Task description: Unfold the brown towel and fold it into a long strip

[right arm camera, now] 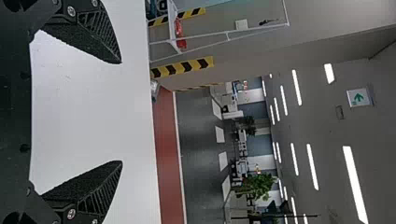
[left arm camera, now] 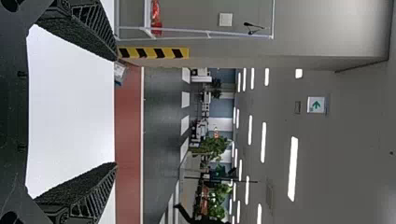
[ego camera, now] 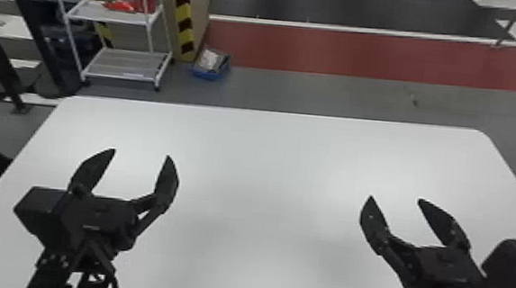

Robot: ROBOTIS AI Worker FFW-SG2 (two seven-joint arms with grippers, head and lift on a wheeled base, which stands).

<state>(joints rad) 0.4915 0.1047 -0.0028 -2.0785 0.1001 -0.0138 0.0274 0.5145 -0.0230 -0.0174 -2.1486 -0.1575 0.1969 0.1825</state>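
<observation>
Currently L gripper (ego camera: 141, 152) and R gripper (ego camera: 394, 198) both wide, nothing in fingers, above white table (ego camera: 269, 156), L/R sides resp.

The black arms (ego camera: 50, 272) carry silver screws (right arm camera: 71, 214) and a dark cable (ego camera: 115, 285).

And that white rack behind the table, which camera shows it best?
The head view: there the white rack stands upright, with two shelves in sight and a red item on the upper one. Both wrist views show part of its frame turned sideways, with the red item too.
</observation>
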